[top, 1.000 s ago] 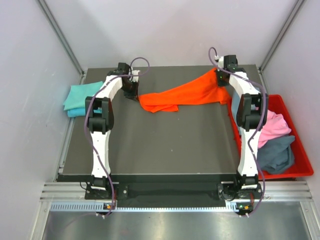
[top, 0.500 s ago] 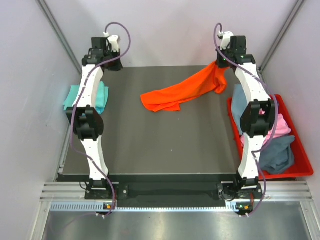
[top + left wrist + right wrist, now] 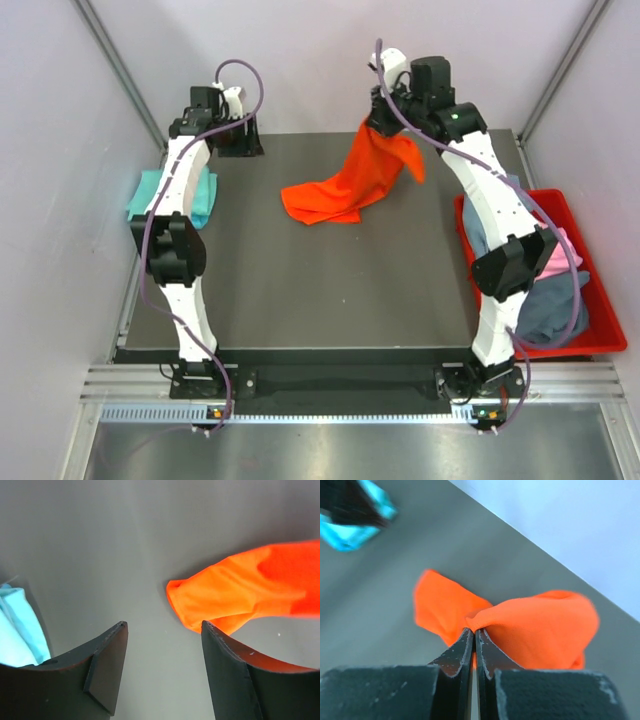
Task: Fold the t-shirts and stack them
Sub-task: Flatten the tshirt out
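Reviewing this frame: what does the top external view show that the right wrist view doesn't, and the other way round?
Only the top external view: the red bin holding the pink t-shirt and grey-blue t-shirt, and the left gripper clear of any cloth. Only the right wrist view: the right gripper close up, jaws pinched shut on a fold of cloth. Both: the orange t-shirt hanging from that grip over the table, and the teal t-shirt.
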Robot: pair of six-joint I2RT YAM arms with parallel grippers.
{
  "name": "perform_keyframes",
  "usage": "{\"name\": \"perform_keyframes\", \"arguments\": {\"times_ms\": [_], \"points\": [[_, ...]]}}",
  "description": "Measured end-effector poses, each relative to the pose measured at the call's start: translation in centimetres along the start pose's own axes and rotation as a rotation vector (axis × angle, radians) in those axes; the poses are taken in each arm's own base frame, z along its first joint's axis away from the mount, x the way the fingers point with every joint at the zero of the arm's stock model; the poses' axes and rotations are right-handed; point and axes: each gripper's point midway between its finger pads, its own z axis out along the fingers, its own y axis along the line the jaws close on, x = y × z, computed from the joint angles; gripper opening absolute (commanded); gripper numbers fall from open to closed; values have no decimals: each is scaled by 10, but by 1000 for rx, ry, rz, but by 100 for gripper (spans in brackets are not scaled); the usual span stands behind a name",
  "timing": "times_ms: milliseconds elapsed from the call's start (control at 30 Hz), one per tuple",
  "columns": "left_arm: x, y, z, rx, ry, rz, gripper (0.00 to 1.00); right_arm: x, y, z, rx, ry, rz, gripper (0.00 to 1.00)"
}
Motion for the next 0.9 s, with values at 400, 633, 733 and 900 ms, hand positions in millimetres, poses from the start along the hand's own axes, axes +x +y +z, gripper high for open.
{"name": "perform_keyframes", "arguments": {"times_ms": [400, 633, 733, 900], "points": [[81, -12, 5, 72, 188, -107, 63, -56, 21, -38, -17, -135, 43, 0], [129, -64, 16, 158, 373, 38, 62, 9, -84, 8, 141, -24, 180, 0], [150, -100, 20, 209, 428, 166, 61, 58, -125, 33, 201, 65, 244, 0], [169, -146, 23, 267, 455, 382, 60, 110, -167, 55, 273, 151, 299, 0]]}}
